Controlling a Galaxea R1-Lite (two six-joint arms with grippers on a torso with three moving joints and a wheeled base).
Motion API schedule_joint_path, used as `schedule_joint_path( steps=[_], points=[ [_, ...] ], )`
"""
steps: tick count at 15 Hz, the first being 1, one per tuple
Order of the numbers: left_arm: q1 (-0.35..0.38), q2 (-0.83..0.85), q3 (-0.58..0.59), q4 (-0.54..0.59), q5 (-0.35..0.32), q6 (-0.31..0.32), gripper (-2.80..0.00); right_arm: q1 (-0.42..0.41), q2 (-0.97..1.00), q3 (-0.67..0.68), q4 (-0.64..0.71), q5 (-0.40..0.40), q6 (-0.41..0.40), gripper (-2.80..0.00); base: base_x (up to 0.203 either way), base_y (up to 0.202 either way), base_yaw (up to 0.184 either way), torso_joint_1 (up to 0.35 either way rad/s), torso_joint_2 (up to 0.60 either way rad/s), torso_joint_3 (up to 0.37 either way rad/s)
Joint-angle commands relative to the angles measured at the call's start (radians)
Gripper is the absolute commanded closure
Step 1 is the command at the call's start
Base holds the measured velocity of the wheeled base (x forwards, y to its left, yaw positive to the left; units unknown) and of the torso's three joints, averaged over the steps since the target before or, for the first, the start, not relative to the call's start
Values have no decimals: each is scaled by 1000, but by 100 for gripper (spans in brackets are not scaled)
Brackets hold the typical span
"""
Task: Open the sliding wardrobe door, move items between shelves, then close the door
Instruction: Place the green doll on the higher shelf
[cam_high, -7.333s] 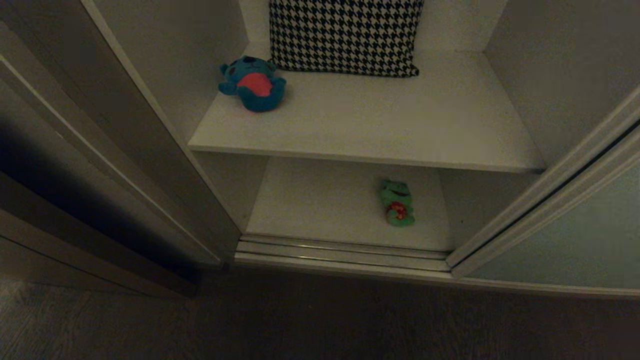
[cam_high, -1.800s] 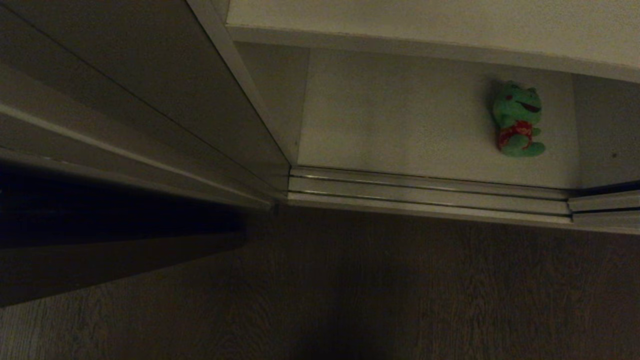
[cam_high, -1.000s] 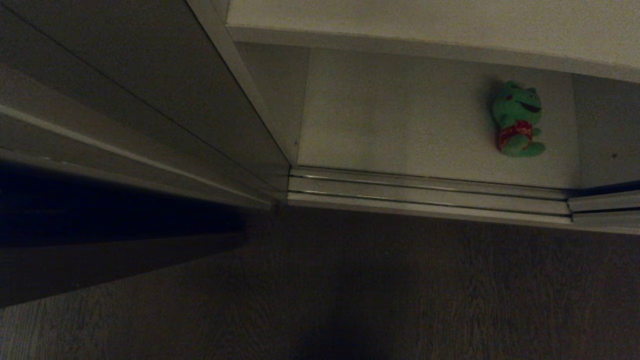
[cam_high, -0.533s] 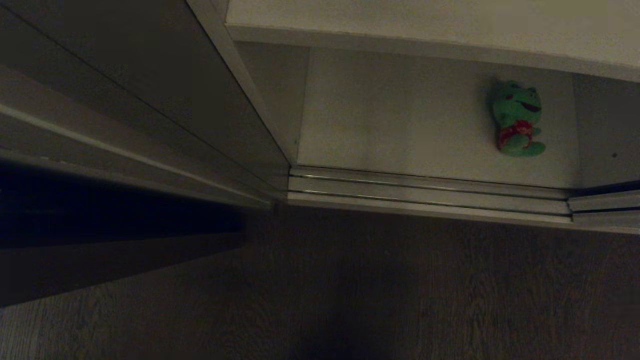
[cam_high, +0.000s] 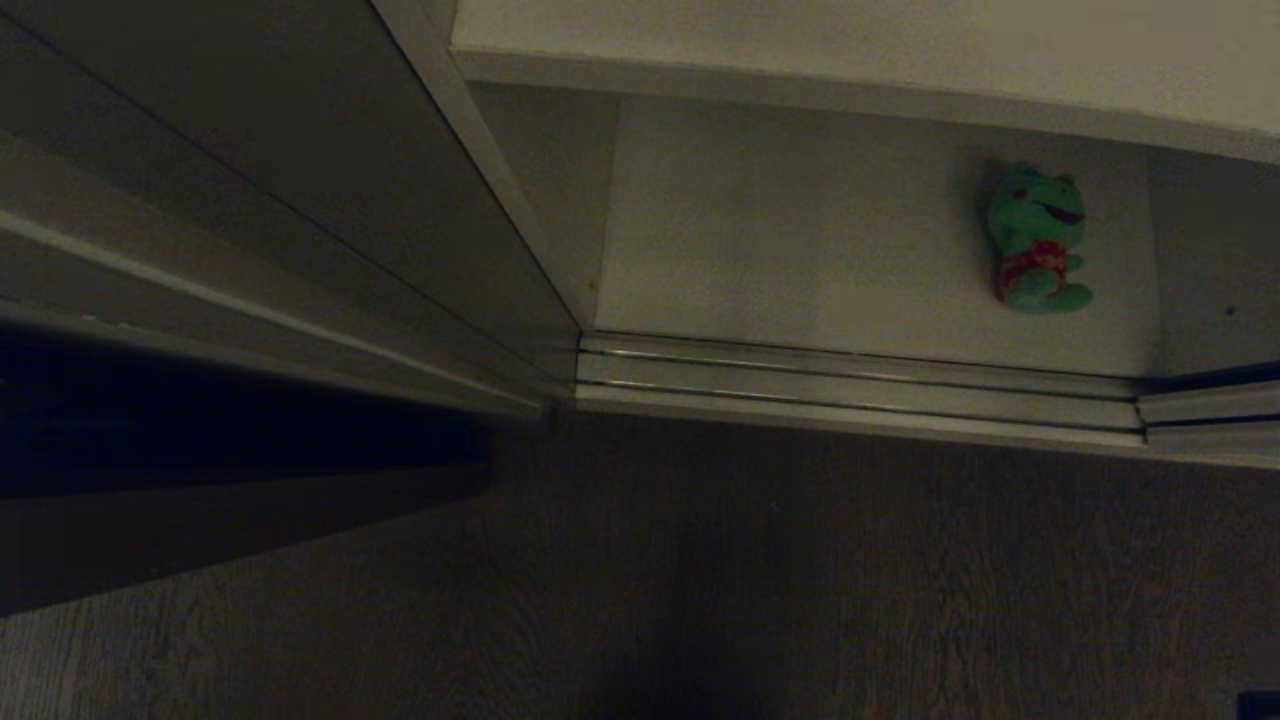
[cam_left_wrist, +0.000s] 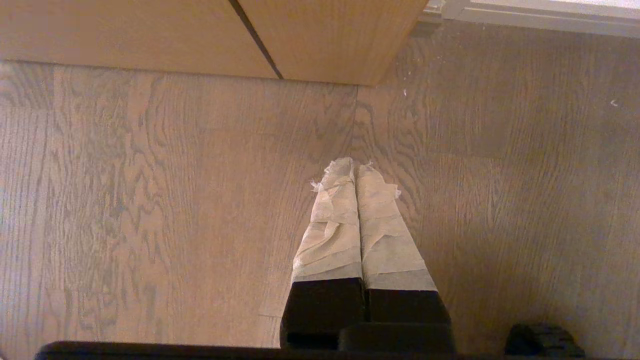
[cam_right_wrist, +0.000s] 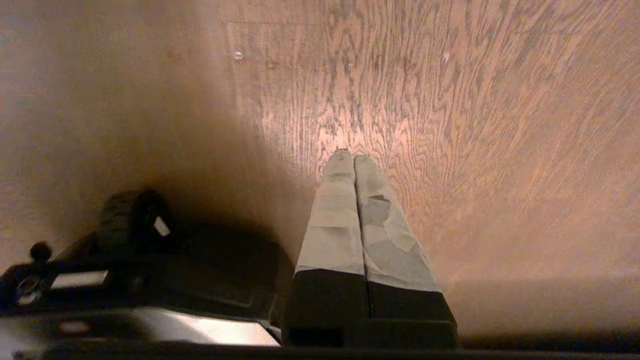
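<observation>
A green frog plush with red markings (cam_high: 1035, 240) lies on the white lower shelf (cam_high: 800, 240), near its right side. The front edge of the upper shelf (cam_high: 850, 45) runs across the top of the head view. Of the sliding wardrobe door only the pale bottom frame (cam_high: 1205, 408) shows, at the right end of the floor track (cam_high: 850, 385). Only my right gripper's fingers just show in the head view, at the bottom right corner. My left gripper (cam_left_wrist: 356, 167) is shut and empty, pointing down at the wooden floor. My right gripper (cam_right_wrist: 348, 156) is also shut and empty over the floor.
A grey panel with a pale frame (cam_high: 300, 200) stands along the left of the opening, with dark brown panelling (cam_high: 200, 530) further left. Wooden floor (cam_high: 750, 580) fills the foreground. The robot's dark base (cam_right_wrist: 140, 260) sits close beside the right gripper. Light wooden panelling (cam_left_wrist: 200, 35) lies ahead of the left gripper.
Since the earliest frame the head view has dropped to the lower shelf. Over the last second the frog and shelves stay put; a small dark shape has entered the bottom right corner.
</observation>
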Motion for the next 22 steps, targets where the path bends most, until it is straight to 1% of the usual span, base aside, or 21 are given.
schedule_joint_path(
  steps=[1, 2, 4, 6, 8, 11, 13, 14, 16, 17, 18, 22],
  points=[
    [0, -1, 0, 0, 0, 0, 0, -27, 225, 6, -144, 10, 3, 0, 0, 0, 0, 0, 0, 0],
    [0, -1, 0, 0, 0, 0, 0, -37, 265, 10, -240, 34, 3, 0, 0, 0, 0, 0, 0, 0],
    [0, -1, 0, 0, 0, -1, 0, -49, 340, 13, -351, 67, 1, 0, 0, 0, 0, 0, 0, 0],
    [0, -1, 0, 0, 0, 0, 0, -60, 440, 18, -524, 76, 0, 0, 0, 0, 0, 0, 0, 0],
    [0, -1, 0, 0, 0, 0, 0, -101, 506, -14, -675, 84, -33, 0, 0, 0, 0, 0, 0, 0],
    [0, -1, 0, 0, 0, 0, 0, -150, 554, -137, -705, 96, -94, 0, 0, 0, 0, 0, 0, 0],
    [0, -1, 0, 0, 0, 0, 0, -165, 596, -160, -794, 96, -197, 0, 0, 0, 0, 0, 0, 0],
    [0, -1, 0, 0, 0, 0, 0, -168, 627, -164, -838, 95, -232, 0, 0, 0, 0, 0, 0, 0],
    [0, -1, 0, 0, 0, 0, 0, -167, 678, -200, -918, 90, -267, 0, 0, 0, 0, 0, 0, 0],
    [0, -1, 0, 0, 0, 0, 0, -166, 706, -227, -938, 90, -269, -33, 0, 0, 0, 0, 0, 0],
    [0, -1, 0, 0, 0, 0, 0, -166, 733, -250, -954, 90, -267, -280, 0, 0, 0, 0, 0, 0],
    [0, -1, 0, 0, 0, 0, 0, -167, 822, -310, -998, 90, -261, -280, 0, 0, 0, 0, 0, 0]
  ],
)
